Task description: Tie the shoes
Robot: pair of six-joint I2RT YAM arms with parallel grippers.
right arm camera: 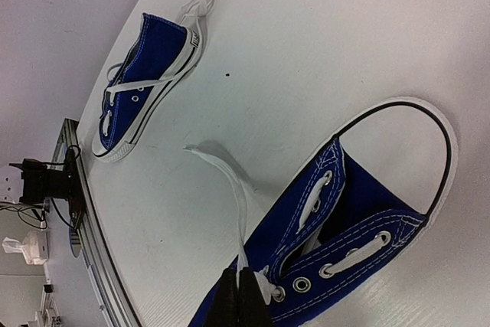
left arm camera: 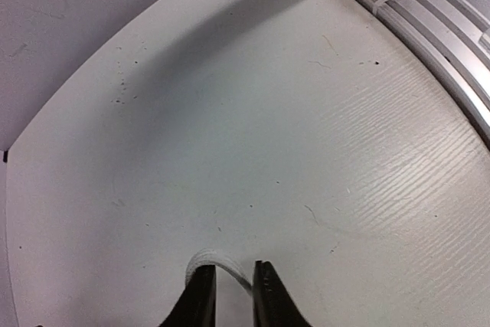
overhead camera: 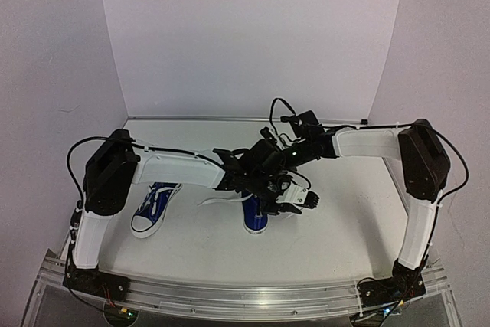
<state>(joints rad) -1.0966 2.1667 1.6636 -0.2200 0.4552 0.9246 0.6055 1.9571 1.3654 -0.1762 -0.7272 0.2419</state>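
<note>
Across the white surface [overhead camera: 344, 227] both arms reached inward from their bases. The left arm [overhead camera: 176, 168] and the right arm [overhead camera: 367, 143] were bent at the elbow so that their wrists met over the middle, probably because a knot needs both lace ends worked together. Beneath the wrists stood the middle shoe [overhead camera: 256, 220]. The other shoe [overhead camera: 155, 208] lay well apart, beside the left arm's upright link, seemingly parked until its turn. The right pincer [right arm camera: 240, 275] was clamped on a white lace [right arm camera: 222, 166] just beside the middle shoe's eyelets. The strand ran from its fingers out to a loose end on the surface, a hold suited to pulling it taut. The left pincer [left arm camera: 233, 268] pointed down at bare surface with its fingers a little apart and a lace strip [left arm camera: 218, 267] across the gap. Whether it truly pinched that strip could not be told.
</note>
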